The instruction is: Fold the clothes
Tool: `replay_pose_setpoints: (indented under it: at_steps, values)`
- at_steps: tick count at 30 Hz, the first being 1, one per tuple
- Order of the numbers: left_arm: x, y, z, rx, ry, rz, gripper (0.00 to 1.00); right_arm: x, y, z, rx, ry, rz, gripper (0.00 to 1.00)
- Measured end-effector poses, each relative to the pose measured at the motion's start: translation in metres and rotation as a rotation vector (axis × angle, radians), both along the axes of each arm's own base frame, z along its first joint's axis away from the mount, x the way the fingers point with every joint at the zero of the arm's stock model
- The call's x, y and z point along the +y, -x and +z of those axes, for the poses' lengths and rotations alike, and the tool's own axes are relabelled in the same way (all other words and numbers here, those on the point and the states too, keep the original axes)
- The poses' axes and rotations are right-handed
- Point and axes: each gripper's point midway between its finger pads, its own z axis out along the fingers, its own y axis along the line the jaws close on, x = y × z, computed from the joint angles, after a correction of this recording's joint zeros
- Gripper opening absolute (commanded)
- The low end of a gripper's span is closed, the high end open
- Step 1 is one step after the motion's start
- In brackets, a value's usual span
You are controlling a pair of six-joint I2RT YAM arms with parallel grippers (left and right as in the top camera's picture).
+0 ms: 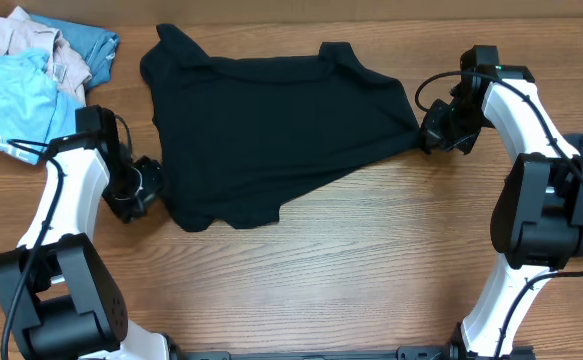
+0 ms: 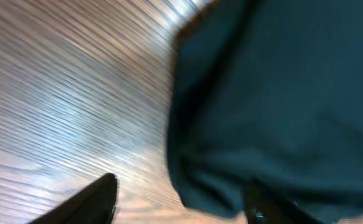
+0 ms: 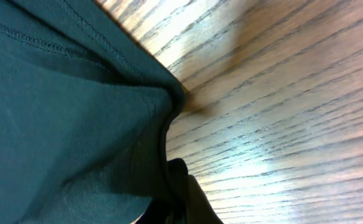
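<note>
A black shirt (image 1: 271, 130) lies spread on the wooden table, its hem toward the left. My left gripper (image 1: 156, 182) is at the shirt's lower left edge. In the left wrist view the gripper (image 2: 181, 202) is open. One finger is over bare wood and the other over the dark cloth (image 2: 281, 93), with the cloth's edge between them. My right gripper (image 1: 429, 132) is at the shirt's right edge. In the right wrist view the gripper (image 3: 178, 180) is shut on a bunched fold of the cloth (image 3: 56, 112).
A pile of other clothes sits at the table's back left: a light blue shirt (image 1: 11, 100), a beige piece (image 1: 26, 40) and a blue piece (image 1: 91, 45). Bare wood (image 1: 351, 260) lies in front of the black shirt.
</note>
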Motion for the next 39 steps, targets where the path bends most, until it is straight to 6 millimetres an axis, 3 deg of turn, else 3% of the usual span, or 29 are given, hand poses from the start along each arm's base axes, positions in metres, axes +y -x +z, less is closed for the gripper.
replay_pose_setpoints:
  at_steps: [3, 6, 7, 8, 11, 13, 21, 26, 28, 37, 39]
  values:
    - [-0.044, 0.000, 0.001, -0.004, 0.030, -0.186, 0.64, 0.001, -0.003, 0.001, -0.014, -0.007, 0.000, 0.04]
    - [-0.111, 0.002, 0.006, -0.022, -0.024, -0.441, 0.70, 0.001, -0.005, 0.001, -0.020, -0.007, 0.000, 0.04]
    - [-0.123, 0.001, 0.008, -0.034, -0.037, -0.483, 0.73, 0.001, -0.006, 0.001, -0.024, -0.007, 0.000, 0.04]
    - [-0.156, 0.000, 0.014, -0.076, -0.059, -0.580, 0.74, 0.001, -0.006, 0.001, -0.024, -0.006, 0.000, 0.04]
    - [-0.203, 0.011, 0.017, -0.105, -0.071, -0.654, 0.81, 0.001, -0.006, 0.001, -0.025, -0.006, 0.000, 0.04]
    - [-0.218, 0.020, 0.017, -0.109, -0.095, -0.684, 0.82, 0.001, -0.006, 0.001, -0.026, -0.007, 0.000, 0.04]
    - [-0.234, 0.008, 0.016, -0.236, -0.366, -0.808, 0.81, 0.005, -0.007, 0.002, -0.031, -0.031, 0.002, 0.04]
    - [-0.218, 0.016, -0.031, -0.073, -0.455, -0.838, 0.80, 0.005, -0.007, 0.002, -0.032, -0.033, 0.002, 0.04]
    - [-0.215, 0.018, -0.041, -0.044, -0.466, -0.845, 0.80, 0.005, -0.008, 0.003, -0.036, -0.033, 0.003, 0.04]
    - [-0.200, 0.008, -0.045, -0.044, -0.585, -0.825, 0.77, 0.006, -0.008, 0.003, -0.037, -0.039, 0.003, 0.04]
    - [-0.194, 0.004, -0.044, -0.052, -0.633, -0.812, 0.65, 0.006, -0.008, 0.003, -0.036, -0.039, 0.003, 0.04]
